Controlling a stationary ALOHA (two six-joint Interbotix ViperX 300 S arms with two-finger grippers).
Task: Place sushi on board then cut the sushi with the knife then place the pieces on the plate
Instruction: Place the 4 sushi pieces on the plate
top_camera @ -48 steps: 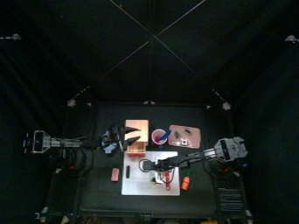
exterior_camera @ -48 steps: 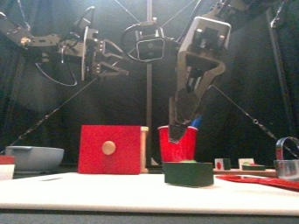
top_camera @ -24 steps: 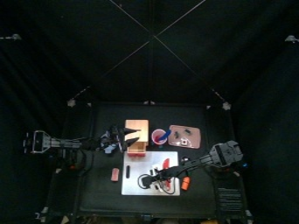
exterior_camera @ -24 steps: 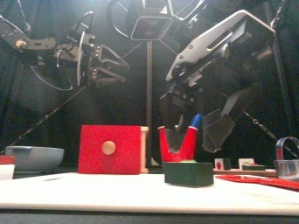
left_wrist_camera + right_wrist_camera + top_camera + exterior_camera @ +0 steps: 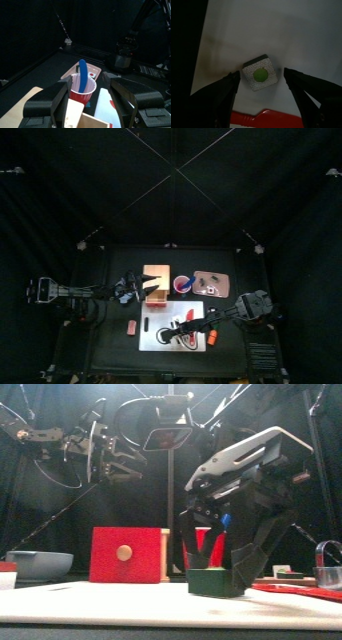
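One dark green sushi block (image 5: 214, 582) with a green centre (image 5: 259, 76) stands on the white cutting board (image 5: 187, 312). My right gripper (image 5: 214, 576) is low over it, open, with one jaw on each side and a gap to the block on both. A red toy knife (image 5: 271, 119) lies on the board (image 5: 258, 35) beside the block, at the board's right edge (image 5: 210, 337). The red cup (image 5: 83, 92) holds a blue knife (image 5: 82, 75). My left gripper (image 5: 134, 286) hovers open and empty, high over the table's left, facing the cup.
The wooden box with the red front (image 5: 127, 554) stands behind the board, the red cup (image 5: 183, 283) to its right. The pink tray (image 5: 214, 283) lies at the back right with toys on it. A blue-grey bowl (image 5: 38, 564) is at the left. A small red toy (image 5: 131, 327) lies left of the board.
My right gripper has come down from above the board until its jaws straddle the sushi block. The left arm has barely moved.
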